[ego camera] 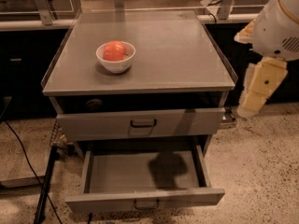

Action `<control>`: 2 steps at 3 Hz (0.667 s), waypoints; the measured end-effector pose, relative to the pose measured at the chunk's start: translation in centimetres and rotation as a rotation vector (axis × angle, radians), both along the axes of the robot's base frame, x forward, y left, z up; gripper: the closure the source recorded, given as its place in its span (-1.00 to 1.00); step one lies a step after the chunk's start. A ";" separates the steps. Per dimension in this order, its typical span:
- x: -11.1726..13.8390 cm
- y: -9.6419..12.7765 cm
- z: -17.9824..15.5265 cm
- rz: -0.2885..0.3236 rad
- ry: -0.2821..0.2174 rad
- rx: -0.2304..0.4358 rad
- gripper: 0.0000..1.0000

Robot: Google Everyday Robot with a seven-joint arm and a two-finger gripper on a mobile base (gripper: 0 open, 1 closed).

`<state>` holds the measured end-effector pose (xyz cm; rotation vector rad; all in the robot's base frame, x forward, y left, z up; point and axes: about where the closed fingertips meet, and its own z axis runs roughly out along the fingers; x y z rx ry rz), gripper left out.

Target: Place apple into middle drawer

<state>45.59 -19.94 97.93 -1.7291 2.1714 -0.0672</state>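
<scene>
Dim, warm light from overhead. The desk (187,55) top carries a soft pale sheen toward its far edge. The white bowl (116,59) casts a short shadow to its front left. A dark blob of shadow lies on the middle drawer (117,174) floor, right of centre. The pincer (250,107) hangs at the right, beside the desk, lit pale cream. The recess under the desk top is near black.
</scene>
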 end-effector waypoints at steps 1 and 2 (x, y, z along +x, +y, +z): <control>2.7 2.7 -0.4 0.051 -0.014 0.058 -1.00; 6.5 5.7 -1.4 0.081 -0.037 0.100 -1.00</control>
